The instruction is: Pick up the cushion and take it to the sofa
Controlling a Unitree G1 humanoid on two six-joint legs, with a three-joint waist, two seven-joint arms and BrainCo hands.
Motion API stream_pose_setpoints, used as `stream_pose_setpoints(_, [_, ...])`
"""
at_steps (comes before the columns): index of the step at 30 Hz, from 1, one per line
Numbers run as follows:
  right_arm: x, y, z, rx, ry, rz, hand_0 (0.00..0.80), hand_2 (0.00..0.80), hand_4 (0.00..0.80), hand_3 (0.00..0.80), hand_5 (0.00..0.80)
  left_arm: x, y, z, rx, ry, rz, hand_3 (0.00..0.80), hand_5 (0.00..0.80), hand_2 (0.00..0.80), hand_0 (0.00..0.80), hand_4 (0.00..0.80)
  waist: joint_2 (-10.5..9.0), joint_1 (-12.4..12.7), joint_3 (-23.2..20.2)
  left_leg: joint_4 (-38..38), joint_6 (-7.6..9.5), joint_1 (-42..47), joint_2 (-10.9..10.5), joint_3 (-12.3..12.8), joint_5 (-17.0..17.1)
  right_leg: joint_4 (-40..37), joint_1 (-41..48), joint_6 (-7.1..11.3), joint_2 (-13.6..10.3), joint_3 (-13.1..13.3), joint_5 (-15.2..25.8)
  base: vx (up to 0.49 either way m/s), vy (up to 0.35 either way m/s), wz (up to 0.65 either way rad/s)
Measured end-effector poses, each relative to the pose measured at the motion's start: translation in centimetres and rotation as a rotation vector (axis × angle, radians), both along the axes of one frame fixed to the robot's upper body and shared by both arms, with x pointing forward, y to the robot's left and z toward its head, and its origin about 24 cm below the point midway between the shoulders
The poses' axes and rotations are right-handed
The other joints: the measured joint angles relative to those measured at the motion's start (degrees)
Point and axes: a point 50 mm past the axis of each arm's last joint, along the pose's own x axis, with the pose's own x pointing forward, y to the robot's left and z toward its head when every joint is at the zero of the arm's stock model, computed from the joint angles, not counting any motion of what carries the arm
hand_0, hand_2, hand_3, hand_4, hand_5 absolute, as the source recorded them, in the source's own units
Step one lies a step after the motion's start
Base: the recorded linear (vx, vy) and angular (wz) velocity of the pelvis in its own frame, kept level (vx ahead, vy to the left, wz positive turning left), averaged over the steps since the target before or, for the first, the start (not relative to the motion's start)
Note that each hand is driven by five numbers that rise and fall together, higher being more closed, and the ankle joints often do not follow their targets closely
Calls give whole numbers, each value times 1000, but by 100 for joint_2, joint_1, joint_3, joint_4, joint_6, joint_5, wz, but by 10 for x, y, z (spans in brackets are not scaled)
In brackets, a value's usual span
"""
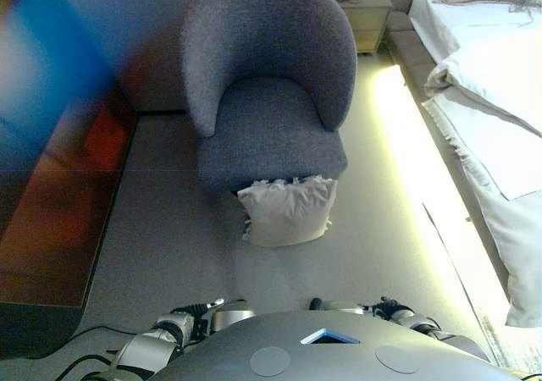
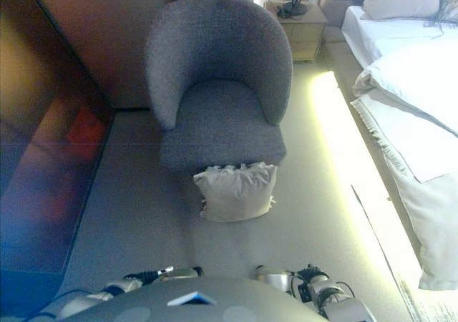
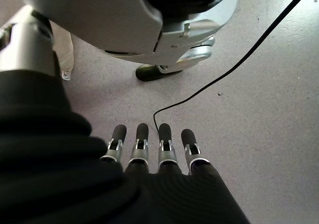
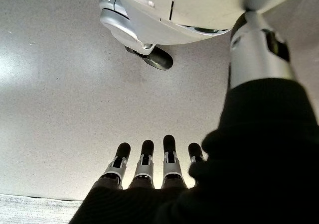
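A pale beige cushion [image 1: 288, 211] with a frilled top edge stands on the carpet, leaning against the front of a grey round-backed armchair [image 1: 267, 93]. It also shows in the right eye view [image 2: 236, 192]. Both hands hang low at my sides, far short of the cushion. My left hand [image 3: 154, 152] has straight fingers pointing down at the floor and holds nothing. My right hand [image 4: 149, 167] is the same, fingers straight and empty. The arms and the grey top of my body show in the eye views.
A bed with white bedding [image 1: 495, 93] runs along the right, with a lit strip along its base. A nightstand [image 1: 364, 13] stands behind the armchair. A dark glossy cabinet [image 1: 51, 161] lines the left. Grey carpet [image 1: 169, 237] lies between me and the cushion.
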Motion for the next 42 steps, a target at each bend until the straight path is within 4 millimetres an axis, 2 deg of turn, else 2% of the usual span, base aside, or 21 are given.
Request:
stream_pose_setpoints(29, [2,1,0,18,-18,9,0,0,0,0,0,-2,1,0,5,30,4,0,0,0,0,0,-41,8,-17,21,-1,13,15,-18,2,0,50,5,33,-6,0,0,-38,0])
stream_pose_setpoints(33, [9,2,1,28,-32,17,0,0,0,0,0,4,4,1,30,-3,21,0,0,0,0,0,-94,31,107,612,-71,-245,121,-77,-145,160,-48,-48,87,-6,-97,-87,-182,6])
stream_pose_setpoints(35, [30,5,3,31,-70,44,0,0,0,0,0,19,7,4,41,-64,41,0,0,0,0,0,-229,94,415,1571,-134,-795,163,-93,-150,541,-314,-214,52,32,-238,-55,-129,-3])
stream_pose_setpoints(37, [39,5,5,28,-85,50,0,0,0,0,0,30,11,6,43,-102,79,0,0,0,0,0,-355,175,591,2094,-374,-1082,151,-126,165,719,-397,-283,6,119,-276,24,-76,-7])
stream_pose_setpoints(38, [41,5,5,28,-88,50,0,0,0,0,0,30,13,7,47,-108,86,0,0,0,0,0,-430,164,632,2153,-439,-1139,113,-163,427,715,-378,-359,-61,133,-273,51,-25,4])
stream_pose_setpoints(39, [41,4,5,26,-87,50,0,0,0,0,0,33,13,7,41,-119,100,0,0,0,0,0,-514,165,677,2184,-411,-1163,117,-149,574,711,-381,-433,-116,133,-271,124,-3,2])
stream_pose_setpoints(40, [40,4,5,24,-83,54,0,0,0,0,0,32,12,7,33,-121,115,0,0,0,0,0,-503,177,681,2372,-338,-1208,120,-78,483,710,-391,-490,-142,127,-243,149,19,-14])
stream_pose_setpoints(42, [37,4,5,28,-68,59,0,0,0,0,0,26,11,6,32,-99,130,0,0,0,0,0,-504,163,681,2379,-280,-1134,-5,21,187,692,-459,-500,-180,133,-238,220,42,-18])
